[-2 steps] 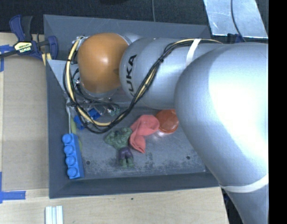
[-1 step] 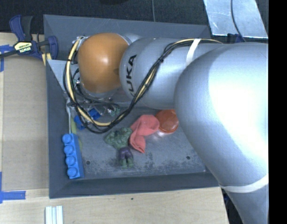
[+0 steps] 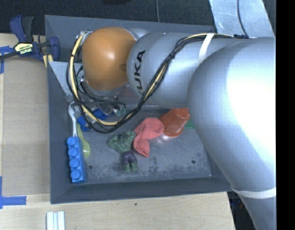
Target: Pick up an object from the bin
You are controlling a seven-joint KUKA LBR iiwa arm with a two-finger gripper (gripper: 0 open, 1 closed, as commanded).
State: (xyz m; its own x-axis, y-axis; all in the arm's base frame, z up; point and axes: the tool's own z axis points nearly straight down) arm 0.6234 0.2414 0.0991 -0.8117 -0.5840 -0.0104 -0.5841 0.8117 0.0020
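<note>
1. Camera view looks down on the grey bin [image 3: 58,176], with the arm [image 3: 224,90] reaching in from the right and covering the bin's upper and right parts.
2. Its orange wrist cover [image 3: 105,56] sits over the bin's upper left corner, and black and yellow cables [image 3: 97,121] loop round and below it.
3. The gripper [image 3: 79,114] hangs beneath that cover, close to the left wall. The cover and cables hide most of it, so I cannot tell how far open it is or whether it has hold of anything.
4. Nearest to it is a small blue piece [image 3: 83,124], lying by the left wall just under the cable loop. Whether the gripper touches it cannot be told.
5. Just below that, a blue knobbed block [image 3: 75,159] lies lengthwise along the left wall, with a pale yellow translucent thing [image 3: 85,148] against its right side.
6. Toward the middle of the floor lies a green figure [image 3: 121,142], with dark purple shorts.
7. A pink crumpled thing [image 3: 147,134] lies to the right of the green figure, touching it.
8. An orange-red translucent thing [image 3: 176,121] lies beside the pink one, at the arm's edge.
</note>
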